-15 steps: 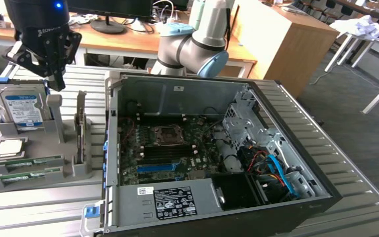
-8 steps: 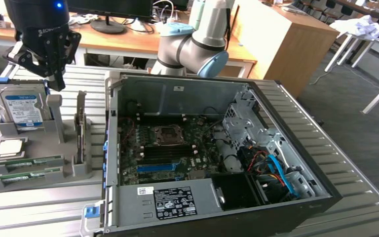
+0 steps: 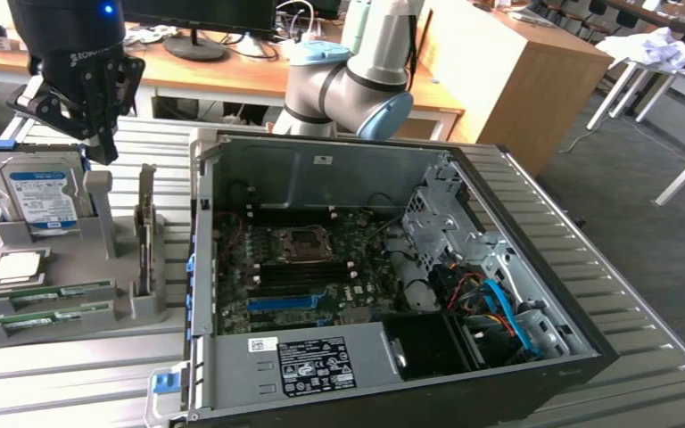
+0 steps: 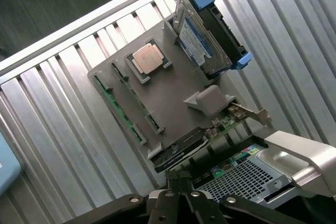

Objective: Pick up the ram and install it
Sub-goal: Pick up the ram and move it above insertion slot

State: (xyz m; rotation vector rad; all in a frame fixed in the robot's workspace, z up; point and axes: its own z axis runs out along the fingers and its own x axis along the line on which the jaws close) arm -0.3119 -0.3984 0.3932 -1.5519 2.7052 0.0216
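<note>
The ram (image 3: 40, 319) (image 4: 118, 109) is lying on its long edge in a narrow slot of the grey holder (image 3: 140, 312) (image 4: 178, 85), at the side farthest from the hard drive, and nothing is touching it. The slatted metal bench (image 3: 628, 303) is carrying everything. One computer case (image 3: 318, 160) is lying on its side with the panel off, probably so that the motherboard (image 3: 307, 267) is facing upward and can be reached from above. One robot arm (image 3: 355, 85) is bending behind the case. Just beside the case, toward the exterior view's left, the one holder is keeping each part in its own place, which I think is making them easy to grasp. One hard drive (image 3: 43, 192) (image 4: 202, 35) is standing upright in it, one expansion card (image 3: 146, 223) is standing on edge, and one square processor (image 3: 19, 267) (image 4: 147, 59) is lying flat. Two green sticks are sitting in parallel slots, as far as I am seeing. The claw (image 3: 101, 147) (image 4: 181, 179) is hanging above the holder, nearest the hard drive, with its fingers pressed together and holding nothing.
</note>
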